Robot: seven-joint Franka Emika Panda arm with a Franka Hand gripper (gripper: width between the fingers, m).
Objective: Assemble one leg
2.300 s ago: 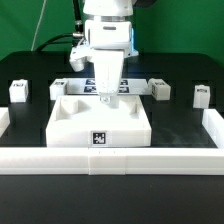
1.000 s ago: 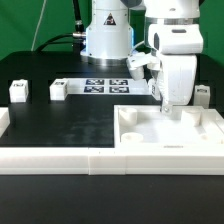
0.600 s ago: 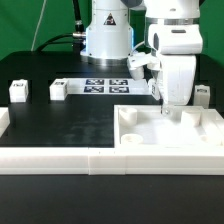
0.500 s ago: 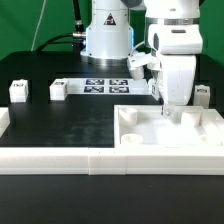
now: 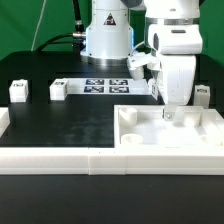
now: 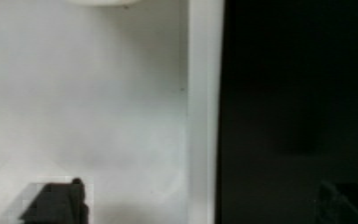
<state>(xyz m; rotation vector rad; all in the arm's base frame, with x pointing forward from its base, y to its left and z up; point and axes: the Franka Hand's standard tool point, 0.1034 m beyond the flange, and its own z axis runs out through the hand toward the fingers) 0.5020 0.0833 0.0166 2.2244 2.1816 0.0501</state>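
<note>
Four small white legs stand on the black table in the exterior view: one (image 5: 17,91) at the far left, one (image 5: 60,89) beside it, one partly hidden by the arm, and one (image 5: 201,96) at the far right behind the arm. My gripper (image 5: 167,113) hangs over the far wall of the large white tray (image 5: 150,140), which sits in the front right corner. In the wrist view the gripper (image 6: 202,205) is open. Its dark fingertips (image 6: 55,203) stand wide apart, astride the tray's wall (image 6: 202,100), and hold nothing.
The marker board (image 5: 105,86) lies at the back middle before the arm's base. A low white wall (image 5: 90,162) runs along the front edge, with a short piece (image 5: 4,122) at the exterior view's left.
The tray has gone from the middle of the table to the front right corner, the gripper with it. Over the last second the gripper has opened.
</note>
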